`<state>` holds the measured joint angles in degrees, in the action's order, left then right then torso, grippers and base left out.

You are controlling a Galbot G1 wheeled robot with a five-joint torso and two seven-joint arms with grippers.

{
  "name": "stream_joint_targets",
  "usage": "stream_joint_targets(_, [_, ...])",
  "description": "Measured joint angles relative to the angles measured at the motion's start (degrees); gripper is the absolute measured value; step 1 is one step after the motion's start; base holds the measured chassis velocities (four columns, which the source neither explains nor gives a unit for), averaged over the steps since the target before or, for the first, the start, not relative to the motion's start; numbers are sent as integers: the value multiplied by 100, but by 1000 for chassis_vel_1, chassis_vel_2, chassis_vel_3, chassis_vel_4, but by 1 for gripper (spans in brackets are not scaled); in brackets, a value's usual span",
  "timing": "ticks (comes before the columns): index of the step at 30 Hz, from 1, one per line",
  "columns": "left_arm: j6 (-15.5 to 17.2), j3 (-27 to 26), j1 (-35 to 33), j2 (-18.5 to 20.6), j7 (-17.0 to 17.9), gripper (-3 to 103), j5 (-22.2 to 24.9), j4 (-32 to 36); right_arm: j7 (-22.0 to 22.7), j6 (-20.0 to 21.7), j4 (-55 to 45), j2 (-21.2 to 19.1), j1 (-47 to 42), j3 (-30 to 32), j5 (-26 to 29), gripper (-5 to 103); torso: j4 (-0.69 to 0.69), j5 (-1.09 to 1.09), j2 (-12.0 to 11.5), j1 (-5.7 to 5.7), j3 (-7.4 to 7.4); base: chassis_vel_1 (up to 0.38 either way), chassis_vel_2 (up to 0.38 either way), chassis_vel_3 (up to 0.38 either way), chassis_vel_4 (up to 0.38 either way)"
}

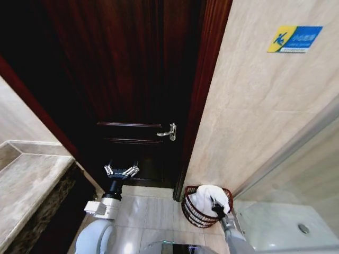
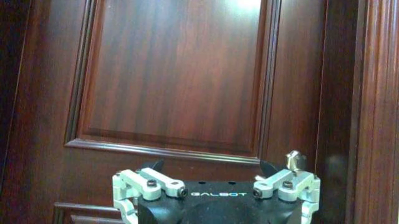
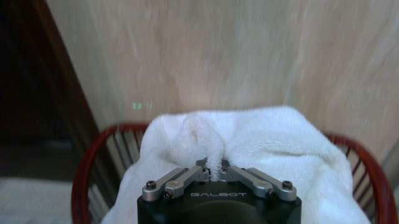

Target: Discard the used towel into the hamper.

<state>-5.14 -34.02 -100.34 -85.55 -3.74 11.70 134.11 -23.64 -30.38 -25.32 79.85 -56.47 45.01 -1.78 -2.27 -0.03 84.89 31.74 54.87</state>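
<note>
A white towel (image 1: 207, 197) bulges out of the top of the dark reddish-brown open-weave hamper (image 1: 192, 210), which stands on the floor against the beige wall. My right gripper (image 1: 217, 209) is at the hamper's near rim, shut on a pinched fold of the towel (image 3: 218, 140). In the right wrist view the hamper's red rim (image 3: 87, 158) curves around both sides of the cloth, and the right gripper (image 3: 214, 175) holds the fold between its fingers. My left gripper (image 1: 121, 170) is held up in front of the door, open and holding nothing, as the left gripper (image 2: 215, 170) also appears in its own wrist view.
A dark wooden door (image 1: 122, 79) with a metal lever handle (image 1: 168, 132) fills the middle. A stone counter (image 1: 26, 185) is at the left. A shower tray (image 1: 286, 222) with a drain lies to the right of the hamper. Pale floor tiles (image 1: 151, 211) lie between.
</note>
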Motion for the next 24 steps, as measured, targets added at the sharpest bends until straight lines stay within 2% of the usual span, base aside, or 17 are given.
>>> stream_joint_targets(2, [0,0,-1,0,0,100,0,0,66,401,191,49,127,164,-454,3,-2,3,3,-8,-3,53,-41,-43,39])
stream_joint_targets(7, [0,0,-2,0,0,100,0,0,272,627,661,42,418,252,-693,3,-3,5,5,-9,-3,33,-27,-30,30])
stream_joint_targets(8, [0,0,-2,0,0,100,0,0,394,806,716,32,490,259,-750,3,-4,5,5,-9,-3,0,0,0,0])
stream_joint_targets(10, [0,0,-1,0,0,100,0,0,586,1169,829,-6,659,270,-773,3,-2,2,4,-6,-2,0,0,0,0])
stream_joint_targets(11, [0,0,-1,0,0,100,0,0,586,1169,829,-6,659,270,-773,3,-2,2,4,-6,-2,0,0,0,0])
stream_joint_targets(15, [0,0,-1,0,0,100,0,0,788,1648,1029,-99,1062,277,-728,3,-1,2,3,-2,-1,0,0,0,0])
stream_joint_targets(16, [0,0,-1,0,0,100,0,0,788,1648,1029,-99,1062,277,-728,3,-1,2,3,-2,-1,0,0,0,0])
stream_joint_targets(20, [0,0,-1,0,0,100,0,0,784,2158,1300,-178,1402,291,-666,3,-1,2,4,-3,-1,0,0,0,0])
stream_joint_targets(24, [0,0,-1,0,0,100,0,0,710,2399,1366,-137,1493,272,-665,3,0,-1,4,-4,-1,0,0,0,0])
